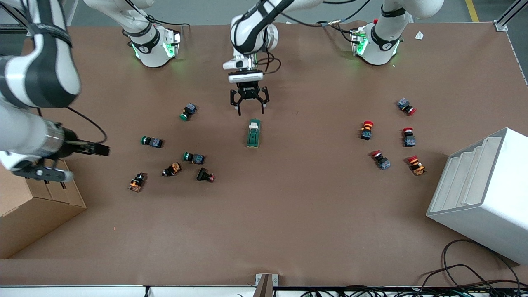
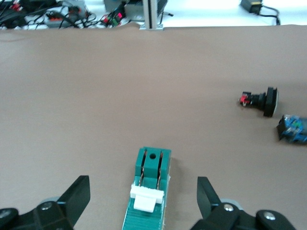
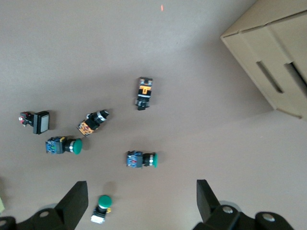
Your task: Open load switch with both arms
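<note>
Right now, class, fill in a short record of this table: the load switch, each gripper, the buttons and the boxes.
load switch: green block with white lever, flat on the table, mid-table, untouched
left gripper: open, low over the table just above the switch's lever end
right gripper: open, up over the green-capped buttons
green-capped buttons: scattered toward the right arm's end
red-capped buttons: scattered toward the left arm's end
cardboard box: at the right arm's end
white bin: at the left arm's end
</note>
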You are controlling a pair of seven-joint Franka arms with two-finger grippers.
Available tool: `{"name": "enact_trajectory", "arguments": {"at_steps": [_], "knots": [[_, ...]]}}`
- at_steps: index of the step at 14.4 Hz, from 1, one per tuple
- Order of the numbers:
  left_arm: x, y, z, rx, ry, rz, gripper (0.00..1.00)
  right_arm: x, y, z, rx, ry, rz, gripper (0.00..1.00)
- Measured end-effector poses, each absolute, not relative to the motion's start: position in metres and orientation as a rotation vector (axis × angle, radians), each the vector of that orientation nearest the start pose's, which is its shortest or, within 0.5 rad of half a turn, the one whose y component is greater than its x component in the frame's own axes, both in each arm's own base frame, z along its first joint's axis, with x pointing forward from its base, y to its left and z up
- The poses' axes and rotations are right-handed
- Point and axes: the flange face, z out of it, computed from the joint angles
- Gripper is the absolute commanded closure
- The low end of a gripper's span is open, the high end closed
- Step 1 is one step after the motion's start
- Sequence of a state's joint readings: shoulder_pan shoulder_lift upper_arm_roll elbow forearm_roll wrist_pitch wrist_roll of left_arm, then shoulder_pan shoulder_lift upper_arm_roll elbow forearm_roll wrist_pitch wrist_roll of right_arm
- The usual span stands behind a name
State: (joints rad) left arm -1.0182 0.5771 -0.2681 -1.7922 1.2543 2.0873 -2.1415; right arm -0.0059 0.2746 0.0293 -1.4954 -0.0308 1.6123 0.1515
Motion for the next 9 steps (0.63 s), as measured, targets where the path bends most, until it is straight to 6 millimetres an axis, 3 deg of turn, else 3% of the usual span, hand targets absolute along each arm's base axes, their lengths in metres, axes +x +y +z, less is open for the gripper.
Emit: {"name": "enact_trajectory", "arguments": {"at_steps": [2,4,6,9], "knots": [[0.259,-0.611,0.293,-2.842,-0.156,-1.159,0.01,0.623,-0.003,0.515,-3.162,0.164,0.228,0.0],[0.3,-0.6,0.345,-2.873,-0.196,-1.049,0.0,0.618,-0.005,0.537,-3.165,0.154,0.223,0.0],[0.356,-0.573,0.389,-2.905,-0.272,-0.934,0.0,0.615,-0.006,0.56,-3.166,0.146,0.22,0.0],[0.444,-0.518,0.445,-2.956,-0.35,-0.787,0.0,0.61,-0.016,0.58,-3.165,0.088,0.238,0.0]]}}
